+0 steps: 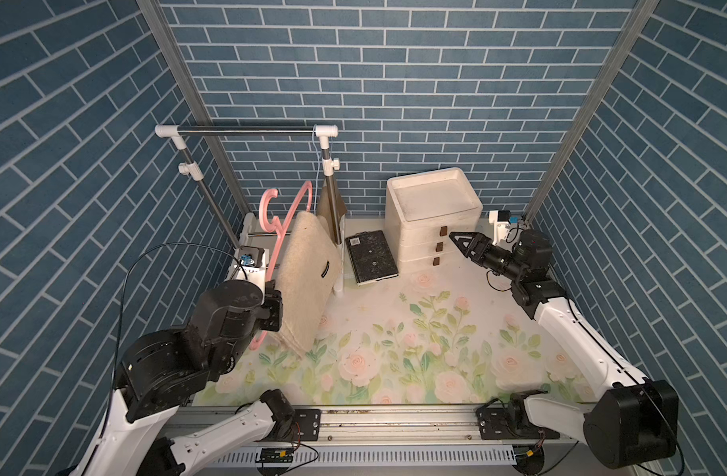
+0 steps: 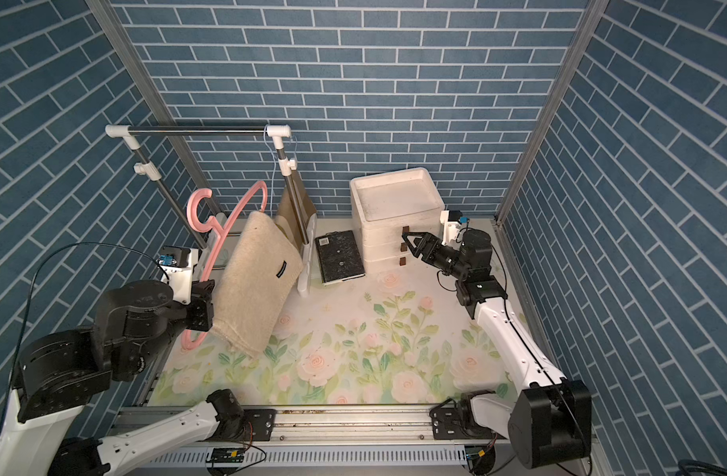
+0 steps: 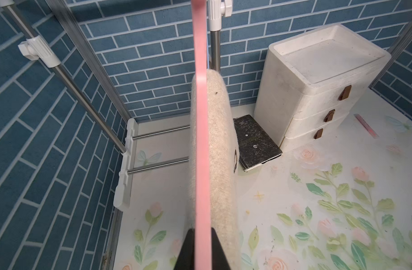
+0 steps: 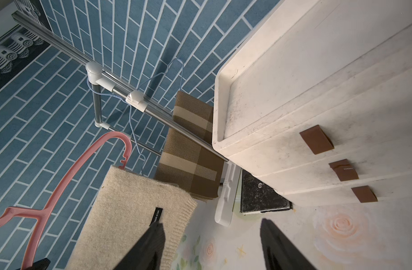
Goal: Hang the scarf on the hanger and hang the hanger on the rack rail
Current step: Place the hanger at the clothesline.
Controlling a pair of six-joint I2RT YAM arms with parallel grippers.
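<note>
At left edge of desk [image 1: 395, 329] — left jaws clamped on pink hanger [image 3: 201, 140], scarf [image 1: 304, 280] draped over it; right jaws wide apart, empty, just beside drawer unit [image 1: 419, 230] — broad desk stretch between.

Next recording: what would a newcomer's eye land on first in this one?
The pink hanger, held up by the left claw at the table's left side beside the clothes rack, with a beige scarf draped over it. Next, the right claw, open and empty, in front of the white drawer unit at the back.
</note>
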